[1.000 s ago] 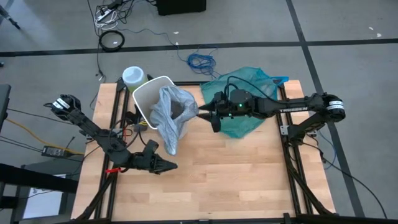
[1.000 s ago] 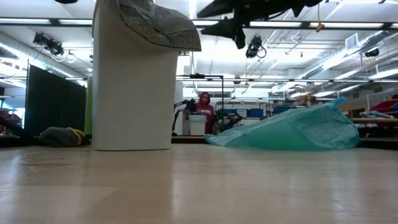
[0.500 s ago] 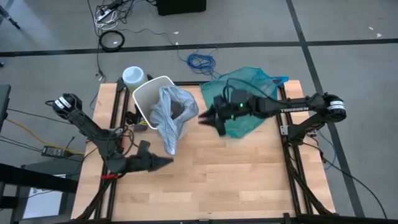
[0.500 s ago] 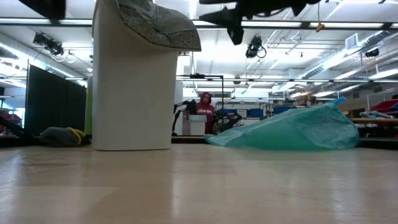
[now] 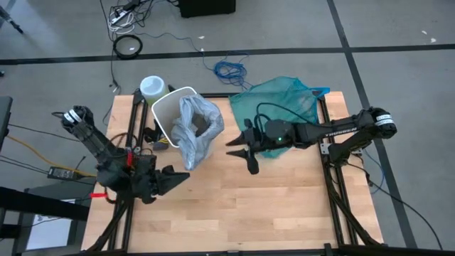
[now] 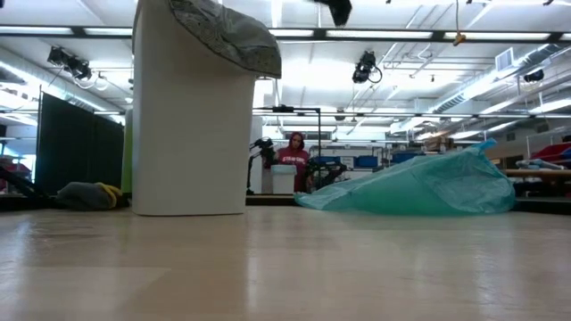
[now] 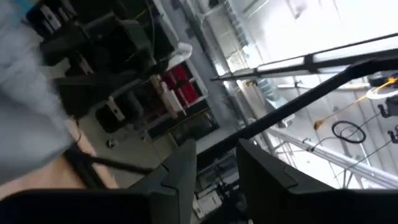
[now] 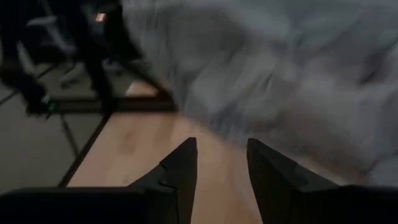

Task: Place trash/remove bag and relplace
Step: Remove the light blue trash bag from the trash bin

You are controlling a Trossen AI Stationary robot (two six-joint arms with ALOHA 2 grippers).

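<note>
A white bin (image 5: 168,107) stands upright at the table's far left. The pale grey bag (image 5: 193,131) lines it and spills crumpled over its rim toward the table's middle; the low view shows the overhang (image 6: 230,34). No trash shows. My right gripper (image 5: 231,144) hovers open to the right of the bag, pointing at it, with nothing between its fingers (image 8: 221,144). My left gripper (image 5: 182,176) hangs open in the air near the table's left edge, nearer than the bin, tipped upward (image 7: 214,146) and empty.
A teal-green plastic bag (image 5: 281,107) lies heaped at the far right, under my right arm. A white-topped cylinder (image 5: 152,87) stands beyond the bin. Bare wood (image 5: 242,213) spreads over the near half of the table. A person (image 6: 291,159) stands far off in the room.
My right gripper has drawn back from the bag's overhanging edge, toward the table's near edge, rolling as it went. My left gripper has risen and swung toward the left edge, rolling and tipping upward. The bag's overhang has sagged back slightly toward the bin.
</note>
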